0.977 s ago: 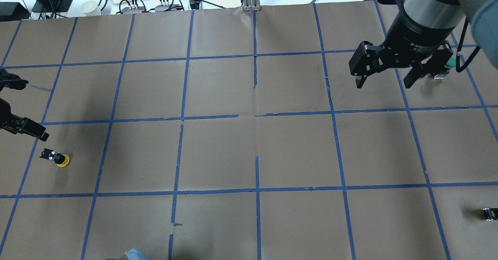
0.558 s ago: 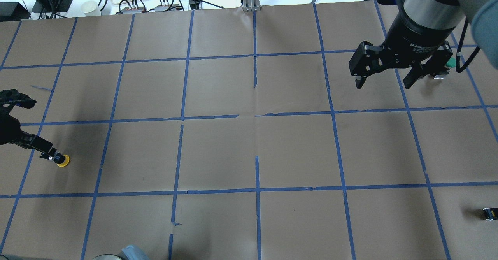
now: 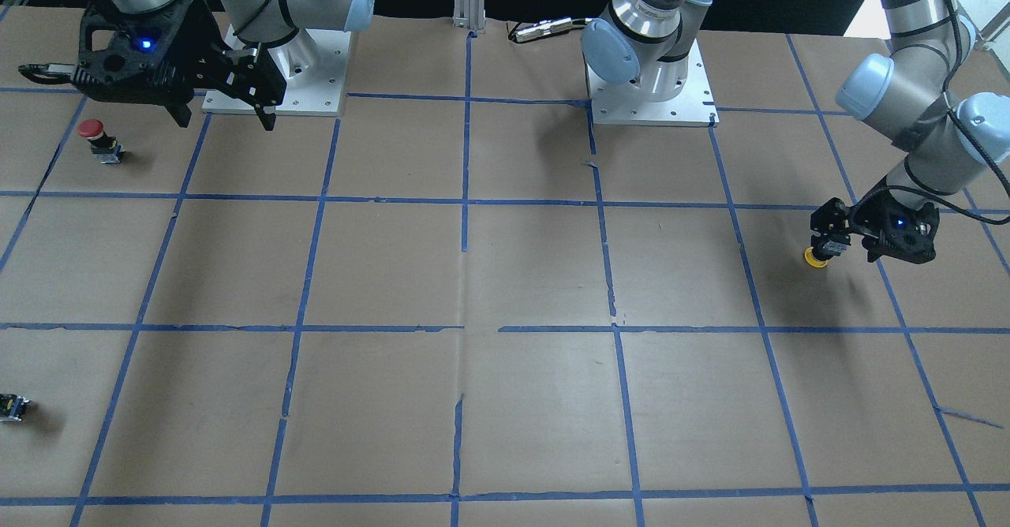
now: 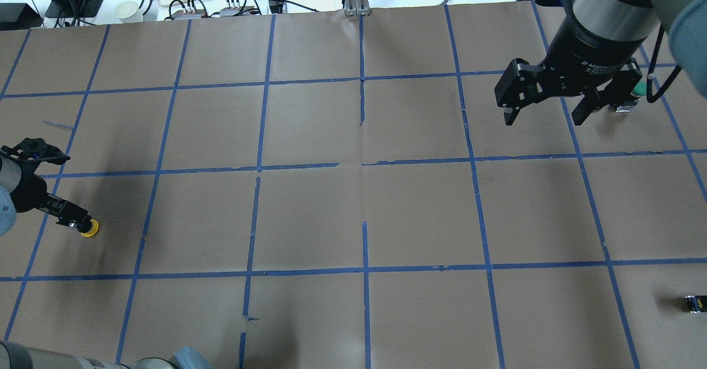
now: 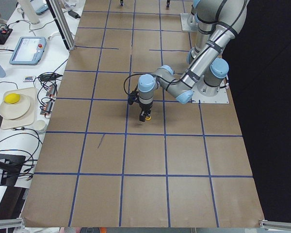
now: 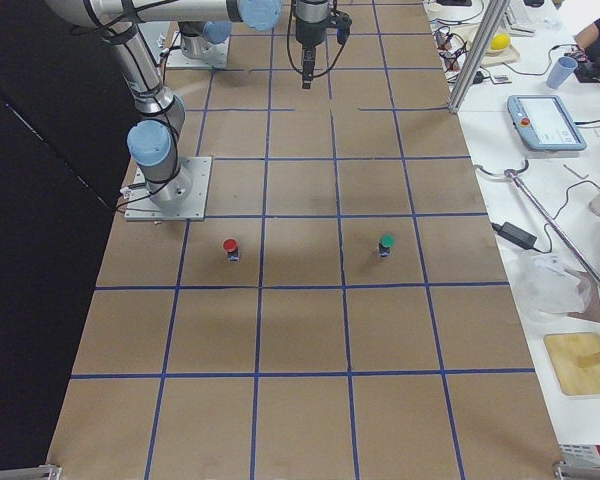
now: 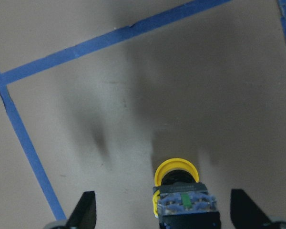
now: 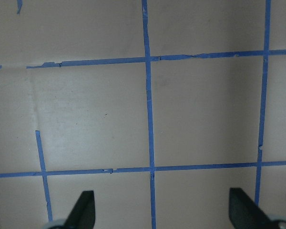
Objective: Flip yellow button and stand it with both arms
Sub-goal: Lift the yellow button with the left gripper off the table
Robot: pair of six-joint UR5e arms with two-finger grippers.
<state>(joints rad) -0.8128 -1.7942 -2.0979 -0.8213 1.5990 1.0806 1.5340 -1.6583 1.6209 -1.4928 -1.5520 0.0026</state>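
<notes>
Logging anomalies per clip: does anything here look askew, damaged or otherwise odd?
The yellow button stands upside down on its cap, between the open fingers of the left tool. The blue tape grid is torn and gapped in places.

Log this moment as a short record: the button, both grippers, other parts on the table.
yellow button: toward the table's left end, cap seemingly down on the paper, terminal end facing the left wrist camera
left gripper: open, fingers either side of the button's body, not yet shut
right gripper: open, above the paper, nothing between its fingers
red button: upright, near the right gripper
green button: upright, apart from the red one
</notes>
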